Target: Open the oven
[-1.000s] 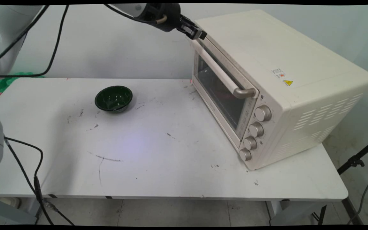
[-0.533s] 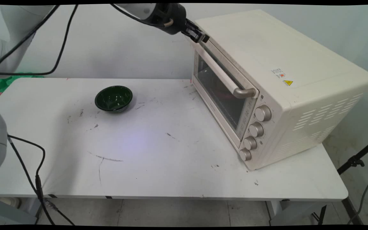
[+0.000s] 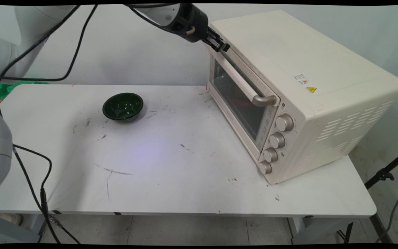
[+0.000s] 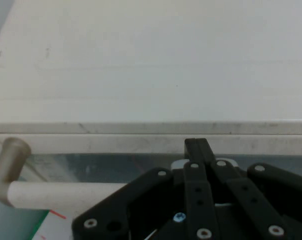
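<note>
One closed, empty claw (image 3: 219,44) now lower and nearer the oven (image 3: 288,86) door's top edge.

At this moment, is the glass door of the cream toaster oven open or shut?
Shut. The glass door lies flush with the cream toaster oven's front, its bar handle on top; the black gripper is at its upper edge.

Arm reaching in from the upper left, gripper (image 3: 219,43) high at the top edge.
The white arm slants down to the right, black cables hanging from it. In the hand view the gripper (image 4: 196,146) has its two black fingers (image 4: 197,150) pressed together, nothing between them.
</note>
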Controlling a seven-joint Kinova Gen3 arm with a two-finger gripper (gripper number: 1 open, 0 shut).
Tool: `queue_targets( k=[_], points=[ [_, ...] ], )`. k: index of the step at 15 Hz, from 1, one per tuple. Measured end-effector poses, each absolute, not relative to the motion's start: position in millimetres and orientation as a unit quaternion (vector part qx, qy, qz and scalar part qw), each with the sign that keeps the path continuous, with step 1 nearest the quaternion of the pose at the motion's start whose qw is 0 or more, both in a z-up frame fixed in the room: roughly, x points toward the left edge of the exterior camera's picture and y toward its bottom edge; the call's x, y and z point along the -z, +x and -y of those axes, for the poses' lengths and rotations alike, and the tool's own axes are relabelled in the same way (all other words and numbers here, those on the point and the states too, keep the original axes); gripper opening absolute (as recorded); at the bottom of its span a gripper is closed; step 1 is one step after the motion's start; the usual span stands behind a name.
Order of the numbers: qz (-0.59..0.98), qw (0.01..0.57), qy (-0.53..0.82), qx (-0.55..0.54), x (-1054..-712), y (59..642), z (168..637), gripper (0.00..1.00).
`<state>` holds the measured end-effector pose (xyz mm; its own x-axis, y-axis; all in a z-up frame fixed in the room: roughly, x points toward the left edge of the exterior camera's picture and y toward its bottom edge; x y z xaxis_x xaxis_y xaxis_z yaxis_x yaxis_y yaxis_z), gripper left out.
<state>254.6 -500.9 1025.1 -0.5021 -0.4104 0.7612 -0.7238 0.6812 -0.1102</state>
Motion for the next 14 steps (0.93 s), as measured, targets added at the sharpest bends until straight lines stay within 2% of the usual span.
queue_targets(
  k=[14],
  points=[
    [0.849, 0.352, 0.333, -0.209, -1013.3, 249.6, 505.3, 0.0]
  ],
)
